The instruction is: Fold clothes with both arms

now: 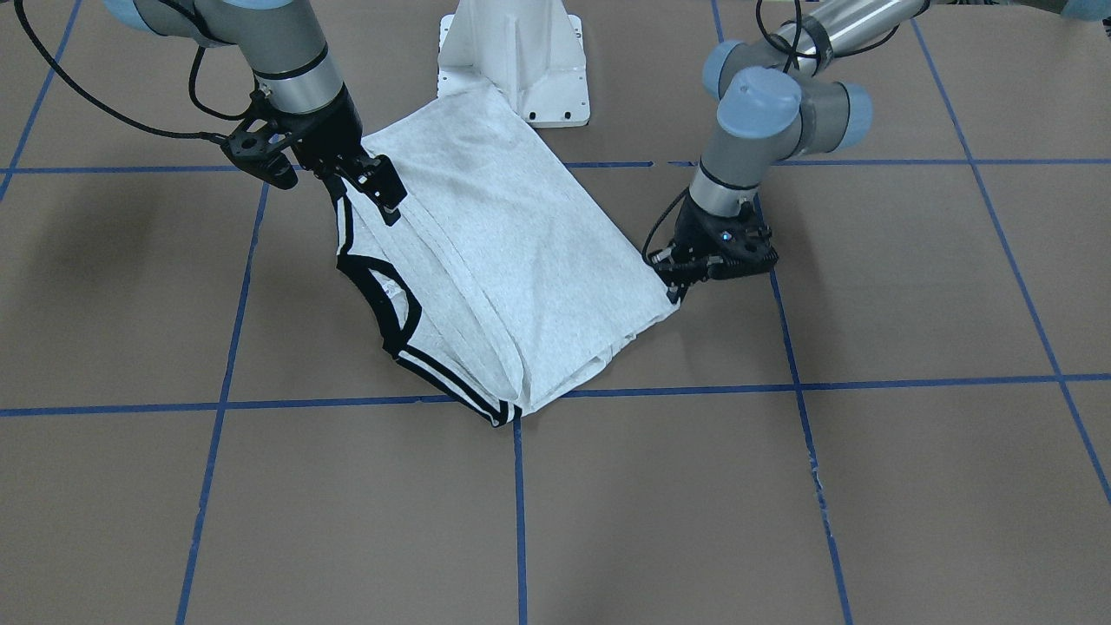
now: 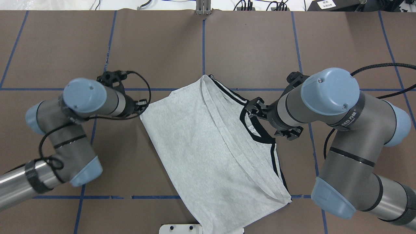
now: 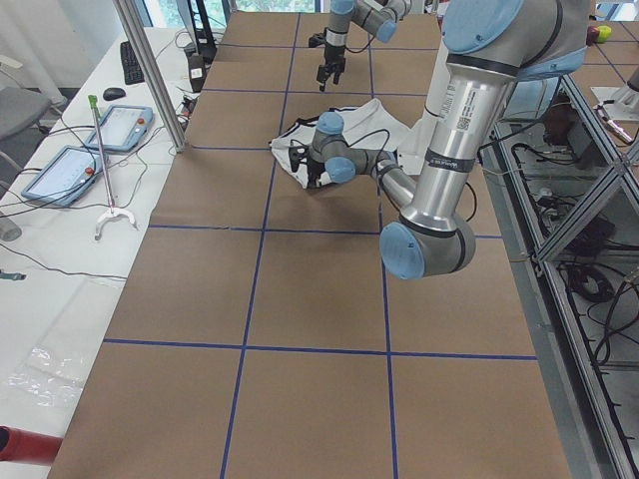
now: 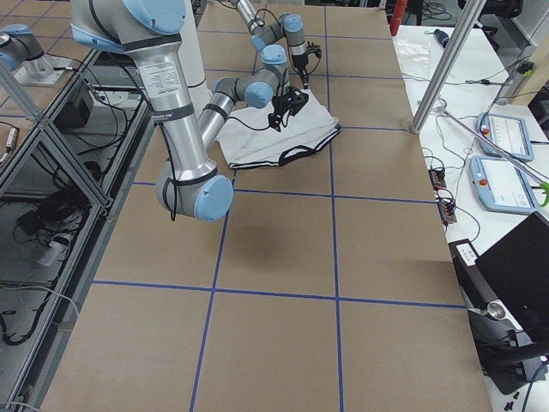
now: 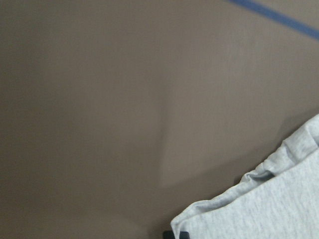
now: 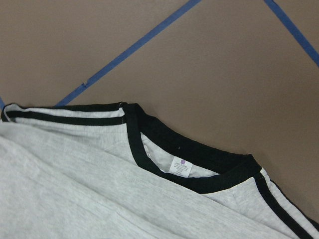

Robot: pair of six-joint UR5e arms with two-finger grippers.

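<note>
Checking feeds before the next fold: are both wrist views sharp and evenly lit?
Left wrist view: dim, darkest at left, mostly table, T-shirt corner slightly soft at lower right. Right wrist view: sharp, evenly lit, collar and label clear.

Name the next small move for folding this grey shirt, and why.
Probably lower the right end effector onto the black-striped edge of the light grey T-shirt beside its collar: it looks raised above the cloth, while the left end effector sits low at the opposite corner.
</note>
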